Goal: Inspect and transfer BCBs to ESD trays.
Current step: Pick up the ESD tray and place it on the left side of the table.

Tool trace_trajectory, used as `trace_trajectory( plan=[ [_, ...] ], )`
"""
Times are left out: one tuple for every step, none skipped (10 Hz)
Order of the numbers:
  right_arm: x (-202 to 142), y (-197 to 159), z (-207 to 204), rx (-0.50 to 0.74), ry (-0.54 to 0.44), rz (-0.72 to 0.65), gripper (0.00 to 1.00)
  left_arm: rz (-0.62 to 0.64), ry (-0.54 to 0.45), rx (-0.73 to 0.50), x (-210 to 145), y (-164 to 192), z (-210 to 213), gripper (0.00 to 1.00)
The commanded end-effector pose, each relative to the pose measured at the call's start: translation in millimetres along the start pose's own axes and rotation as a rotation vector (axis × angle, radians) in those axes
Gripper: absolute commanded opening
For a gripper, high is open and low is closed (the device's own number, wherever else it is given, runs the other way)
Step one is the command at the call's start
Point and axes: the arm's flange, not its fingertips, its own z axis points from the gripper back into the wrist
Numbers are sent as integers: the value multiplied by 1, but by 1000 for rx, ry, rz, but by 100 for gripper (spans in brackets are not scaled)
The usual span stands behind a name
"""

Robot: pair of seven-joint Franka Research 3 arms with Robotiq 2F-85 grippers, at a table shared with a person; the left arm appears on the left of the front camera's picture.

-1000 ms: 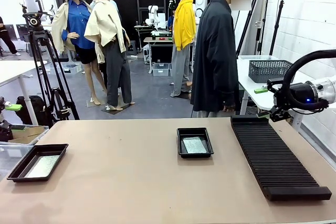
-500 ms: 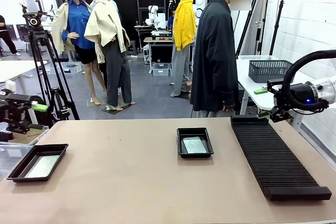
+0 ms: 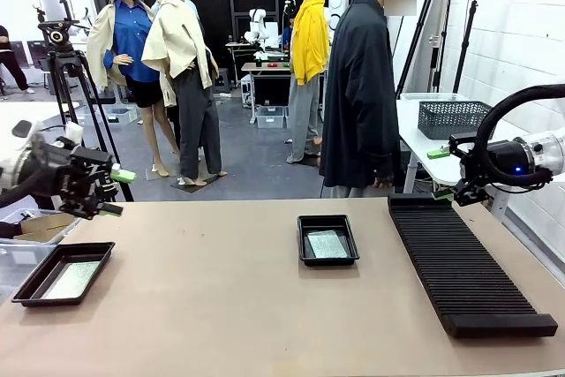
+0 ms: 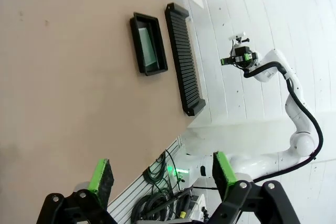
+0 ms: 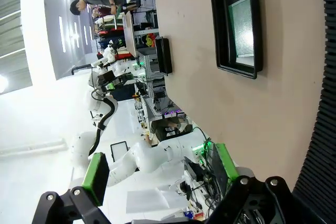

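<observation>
Two ESD trays lie on the tan table. The left tray (image 3: 35, 278) holds a BCB (image 3: 72, 278) near the table's left edge. The middle tray (image 3: 328, 261) (image 4: 136, 40) (image 5: 218, 30) holds another BCB (image 3: 327, 244) (image 4: 151, 45) (image 5: 242, 24). My left gripper (image 3: 116, 192) (image 4: 161, 171) hangs open and empty above the table's far left, behind the left tray. My right gripper (image 3: 444, 174) (image 5: 160, 170) is open and empty at the far right, above the rack's far end. A person in a dark coat (image 3: 362, 86) stands at the far side.
A long ribbed black rack (image 3: 463, 262) (image 4: 185, 59) (image 5: 323, 103) lies along the table's right side. A dark mesh basket (image 3: 450, 116) sits on a white table behind. A camera tripod (image 3: 66, 68) stands beyond the far left corner.
My left arm has swung in from the left and risen, its gripper now over the table's far left edge. The right arm, trays and boards have not moved.
</observation>
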Motion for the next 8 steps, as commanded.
trace_trajectory(
  plan=[
    [-2, -1, -1, -10, -7, -6, 100, 47, 39, 76, 1, -22, -34, 100],
    [-2, -1, -1, -10, -7, -6, 100, 40, 73, 137, 4, -35, -57, 100],
    [-2, -1, -1, -10, -7, -6, 100, 25, 109, 173, 5, -46, -77, 100],
    [-2, -1, -1, -10, -7, -6, 100, 7, 139, 214, 5, -54, -97, 100],
    [-2, -1, -1, -10, -7, -6, 100, -12, 157, 255, 7, -62, -122, 100],
    [-2, -1, -1, -10, -7, -6, 100, -18, 165, 287, 8, -68, -143, 100],
    [-2, -1, -1, -10, -7, -6, 100, -24, 170, 317, 9, -73, -161, 100],
    [-2, -1, -1, -10, -7, -6, 100, -29, 183, 341, 10, -77, -181, 100]
  ],
)
